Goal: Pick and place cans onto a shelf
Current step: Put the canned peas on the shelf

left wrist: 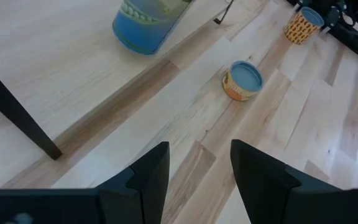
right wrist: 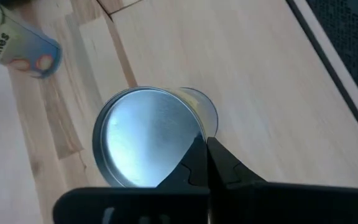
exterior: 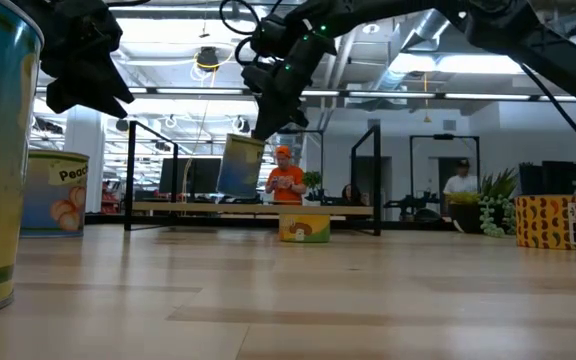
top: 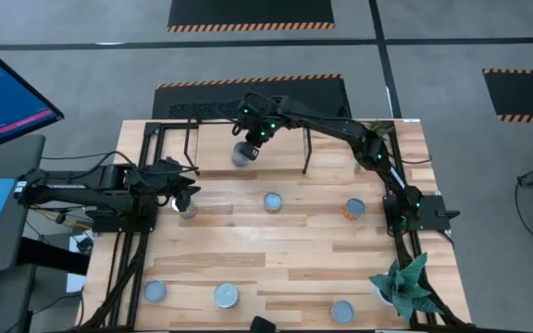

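My right gripper [top: 253, 137] reaches over the shelf [top: 340, 148] at the table's far side. It is shut on a can with a silvery top [right wrist: 145, 140], which also shows in the high view [top: 241, 154] and the low view [exterior: 240, 165]. The shelf is black rods with a light wooden board [exterior: 248, 208]. My left gripper [left wrist: 197, 165] is open and empty at the table's left [top: 185, 196], beside a peach-labelled can [top: 188, 211] standing on the table. Other cans [top: 273, 202] [top: 354, 210] stand mid-table. My right gripper pinches the can's top rim [right wrist: 199, 134] at one side between its two fingers, which come from above. The can hangs tilted below the fingers [exterior: 268, 120], lifted clear of the shelf board.
Three more cans [top: 155, 291] [top: 226, 296] [top: 342, 312] stand along the near edge. A potted plant [top: 403, 282] stands at the near right. Black shelf legs [left wrist: 17, 112] stand near my left gripper. People show in the room behind the table [exterior: 286, 185].
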Controlling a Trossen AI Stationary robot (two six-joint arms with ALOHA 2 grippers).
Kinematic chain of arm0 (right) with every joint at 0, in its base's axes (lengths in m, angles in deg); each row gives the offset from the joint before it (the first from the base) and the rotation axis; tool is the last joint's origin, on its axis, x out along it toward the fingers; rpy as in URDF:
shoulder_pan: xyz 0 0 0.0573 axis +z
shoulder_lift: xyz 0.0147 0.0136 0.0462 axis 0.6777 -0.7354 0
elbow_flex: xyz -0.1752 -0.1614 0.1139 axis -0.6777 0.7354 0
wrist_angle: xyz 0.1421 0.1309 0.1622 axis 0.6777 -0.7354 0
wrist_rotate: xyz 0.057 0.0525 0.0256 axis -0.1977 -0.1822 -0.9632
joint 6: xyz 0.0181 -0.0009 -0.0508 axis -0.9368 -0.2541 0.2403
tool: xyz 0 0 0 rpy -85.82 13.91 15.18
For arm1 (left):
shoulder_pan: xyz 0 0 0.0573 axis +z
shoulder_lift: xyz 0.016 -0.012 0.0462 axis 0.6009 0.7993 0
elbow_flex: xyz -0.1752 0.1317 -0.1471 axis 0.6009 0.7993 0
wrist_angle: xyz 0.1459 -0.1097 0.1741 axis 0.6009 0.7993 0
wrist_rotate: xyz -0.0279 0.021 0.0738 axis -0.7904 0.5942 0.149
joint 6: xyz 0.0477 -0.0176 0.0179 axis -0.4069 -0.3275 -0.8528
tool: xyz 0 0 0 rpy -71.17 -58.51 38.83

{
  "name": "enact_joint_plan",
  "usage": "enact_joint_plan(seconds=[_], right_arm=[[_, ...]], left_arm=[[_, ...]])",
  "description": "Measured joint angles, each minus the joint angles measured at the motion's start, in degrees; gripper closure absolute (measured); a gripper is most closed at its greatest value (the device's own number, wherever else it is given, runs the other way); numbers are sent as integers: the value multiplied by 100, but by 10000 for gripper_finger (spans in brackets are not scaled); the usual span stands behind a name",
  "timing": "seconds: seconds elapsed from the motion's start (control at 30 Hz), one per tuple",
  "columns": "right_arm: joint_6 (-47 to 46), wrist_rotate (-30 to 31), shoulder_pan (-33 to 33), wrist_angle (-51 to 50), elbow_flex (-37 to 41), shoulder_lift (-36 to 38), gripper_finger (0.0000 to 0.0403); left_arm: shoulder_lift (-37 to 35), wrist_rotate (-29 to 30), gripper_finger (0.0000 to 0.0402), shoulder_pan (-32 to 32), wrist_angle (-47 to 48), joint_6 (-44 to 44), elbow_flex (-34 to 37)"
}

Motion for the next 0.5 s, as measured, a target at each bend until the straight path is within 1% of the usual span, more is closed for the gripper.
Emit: enact_joint_plan(seconds=[0.23,0.43,0.5], right_arm=[[2,141,-102,-104,0,0,397],[16,151,-164,-122,0,0,398],[18,152,-173,-125,0,0,392]], left_arm=[[0,0,239,0,2,0,0],[2,0,239,2,2,0,0],[0,0,239,1,2,0,0]])
